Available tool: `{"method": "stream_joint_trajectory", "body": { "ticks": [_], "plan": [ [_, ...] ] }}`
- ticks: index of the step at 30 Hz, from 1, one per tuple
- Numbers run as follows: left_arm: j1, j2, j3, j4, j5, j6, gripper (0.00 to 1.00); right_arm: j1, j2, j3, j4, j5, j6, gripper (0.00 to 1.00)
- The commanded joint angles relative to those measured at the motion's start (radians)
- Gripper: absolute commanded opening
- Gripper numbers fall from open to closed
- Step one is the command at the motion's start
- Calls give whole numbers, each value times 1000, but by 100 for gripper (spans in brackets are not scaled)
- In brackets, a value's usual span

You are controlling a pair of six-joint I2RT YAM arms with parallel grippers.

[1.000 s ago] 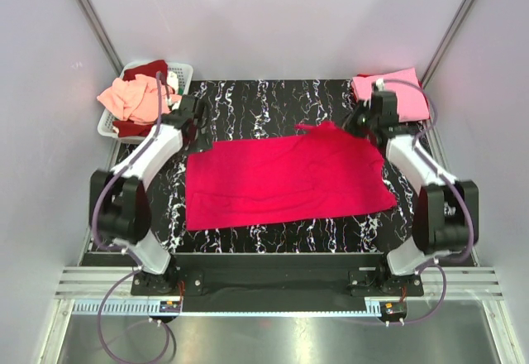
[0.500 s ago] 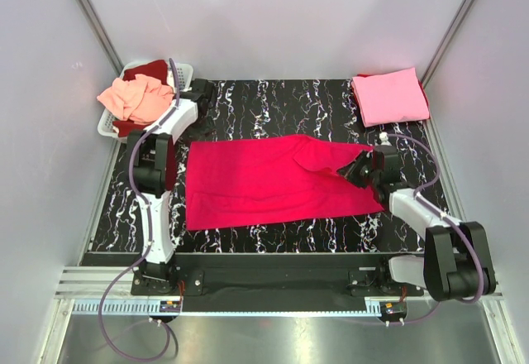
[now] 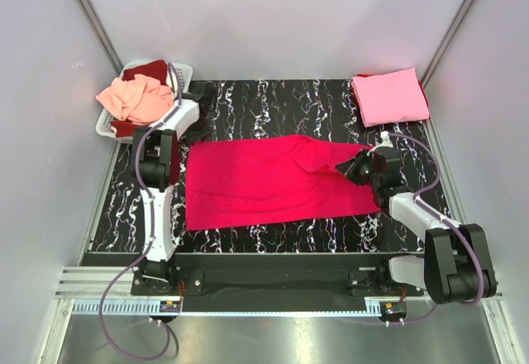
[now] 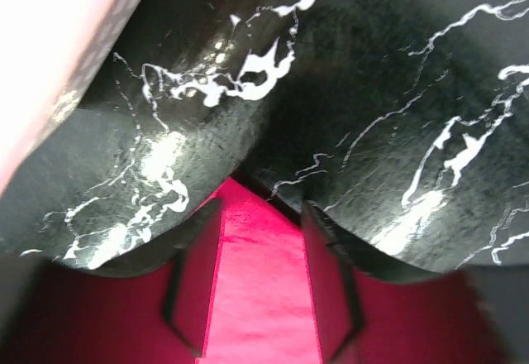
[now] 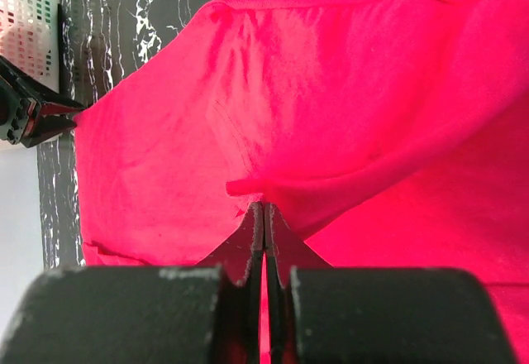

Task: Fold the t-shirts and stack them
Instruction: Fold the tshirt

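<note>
The crimson-red t-shirt [image 3: 264,182] lies spread across the middle of the black marbled table [image 3: 273,95]. My right gripper [image 3: 351,166] is shut on a raised fold of its right end, seen close in the right wrist view [image 5: 263,208]. My left gripper [image 3: 188,135] is low at the shirt's far left corner, fingers apart with that red corner [image 4: 260,281] between them. It also shows in the right wrist view [image 5: 50,116]. The light pink t-shirt [image 3: 390,97] lies folded at the far right. The peach t-shirt [image 3: 132,99] and the dark maroon one [image 3: 146,69] are heaped in the basket.
The white slotted basket [image 3: 183,72] stands at the table's far left corner, just behind my left arm. Pale walls and metal posts close in the back and sides. A black rail runs along the near edge [image 3: 273,275].
My right gripper has come from the far right corner toward the near side, drawing the red shirt's raised part with it. My left arm has stretched toward the shirt's far left corner.
</note>
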Motion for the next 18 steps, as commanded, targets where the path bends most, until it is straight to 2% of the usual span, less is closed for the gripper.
{"method": "stream_joint_trajectory", "body": {
  "ticks": [1,4,8,9,12,15,18],
  "plan": [
    [3,13,10,-5,-8,-36,45,4,-16,20,28,-9,6,0],
    [-2,-5,-25,15,-21,-38,42,4,-28,19,14,-3,11,0],
    [-3,-1,-21,21,-6,-12,31,4,-20,48,-10,8,8,0],
    [-3,7,-10,14,-8,-6,21,5,-14,55,-29,14,2,0],
    [-3,21,34,-12,5,7,5,0,-11,121,-101,64,-38,0],
    [-6,9,41,-21,31,14,0,-16,30,222,-162,103,-82,0],
    [-11,-25,41,-35,29,24,0,-76,93,339,-216,86,-107,0]
  ]
}}
